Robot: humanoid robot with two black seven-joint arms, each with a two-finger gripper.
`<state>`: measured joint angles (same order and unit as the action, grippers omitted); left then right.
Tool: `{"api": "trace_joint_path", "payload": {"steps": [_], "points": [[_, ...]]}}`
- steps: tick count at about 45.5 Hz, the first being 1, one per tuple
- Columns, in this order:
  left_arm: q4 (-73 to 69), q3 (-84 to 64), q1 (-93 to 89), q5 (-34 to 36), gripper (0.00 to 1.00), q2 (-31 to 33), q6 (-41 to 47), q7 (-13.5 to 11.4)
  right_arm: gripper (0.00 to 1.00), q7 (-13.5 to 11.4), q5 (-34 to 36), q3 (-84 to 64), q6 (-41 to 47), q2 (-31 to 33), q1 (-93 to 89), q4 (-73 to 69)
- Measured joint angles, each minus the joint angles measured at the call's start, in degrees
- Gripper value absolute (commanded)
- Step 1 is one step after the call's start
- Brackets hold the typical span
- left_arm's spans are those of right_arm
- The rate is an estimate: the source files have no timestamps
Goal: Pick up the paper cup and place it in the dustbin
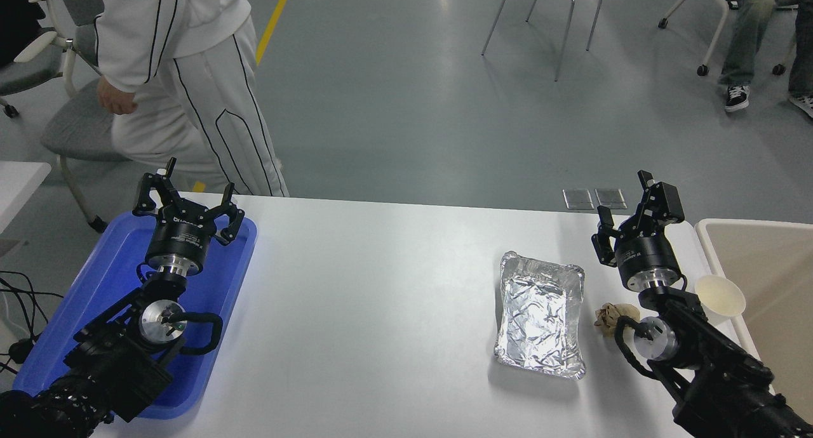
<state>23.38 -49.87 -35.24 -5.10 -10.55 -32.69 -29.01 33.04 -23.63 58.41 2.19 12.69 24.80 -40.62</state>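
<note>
On the white bench (381,285), the paper cup (719,296) is not yet gripped; the right gripper (625,212), jaws wide, must be lowered onto it beside the dustbin (756,225).

Crinkled shiny foil tray (540,314), glossy blue plastic tray (101,285), seemingly matt paper cup (719,296).

Lighting: bright, even, overhead. White table (381,285) slightly overexposed; foil tray (540,311) showed crinkled glare; soft shadow lay beneath its near edge. Focus was sharp throughout; floor (413,108) carried faint sheen.

Print on both claw bodies is illegible.
</note>
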Motion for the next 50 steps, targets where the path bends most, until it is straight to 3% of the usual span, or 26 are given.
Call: {"api": "trace_joint_path", "payload": {"steps": [50], "points": [[0.0,0.0,0.0,0.0,1.00,0.0,0.0,0.0,1.00,0.0,0.5,-0.5,0.4,1.9,-0.2,0.4]]}}
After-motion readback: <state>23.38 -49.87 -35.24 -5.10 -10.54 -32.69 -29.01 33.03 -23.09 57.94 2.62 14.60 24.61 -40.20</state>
